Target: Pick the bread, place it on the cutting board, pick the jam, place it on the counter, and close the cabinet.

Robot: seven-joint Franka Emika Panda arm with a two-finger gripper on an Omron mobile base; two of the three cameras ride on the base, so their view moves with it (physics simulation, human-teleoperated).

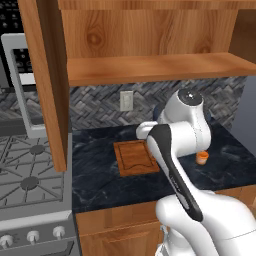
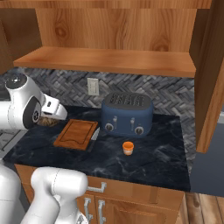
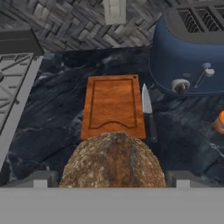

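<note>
Holding the bread (image 3: 113,159), my gripper (image 3: 113,178) has its fingers clamped on either side of the dark brown, mottled, rough loaf, above the near end of the cutting board (image 3: 113,106). I can read no writing anywhere. A knife (image 3: 147,109) lies just right of the board on the counter (image 3: 52,127). Farther right stand the orange jam (image 2: 127,148) and a blue toaster (image 2: 127,114). The cabinet (image 2: 109,59) above is open.

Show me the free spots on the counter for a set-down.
Bare counter right of the jam, and the strip in front of the cutting board. Board top is bare. Crowded: knife between board and toaster. Gripper holds the bread.
</note>
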